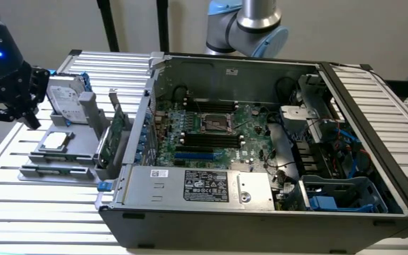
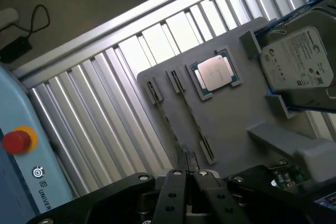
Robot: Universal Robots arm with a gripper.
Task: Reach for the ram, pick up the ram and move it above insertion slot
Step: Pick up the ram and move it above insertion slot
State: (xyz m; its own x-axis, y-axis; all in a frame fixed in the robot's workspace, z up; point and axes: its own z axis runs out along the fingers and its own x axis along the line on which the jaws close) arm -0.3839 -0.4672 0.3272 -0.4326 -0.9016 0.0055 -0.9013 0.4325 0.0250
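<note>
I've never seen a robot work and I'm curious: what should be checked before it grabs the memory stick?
1. Gripper near the gray tray: ok.
2. Memory stick seated on edge in the tray: ok.
3. Gripper lined up over the stick: cannot tell.
4. Computer case open: ok.
5. Black memory slots empty: ok.
6. Tall green card clear of the path: cannot tell.

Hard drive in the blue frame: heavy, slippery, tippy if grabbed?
The hard drive is probably rigid and heavy for its size: a metal-cased block. Its smooth labelled face could be slippery. Standing in the grey holder, it may tip if pushed, though the blue frame likely braces it.
</note>
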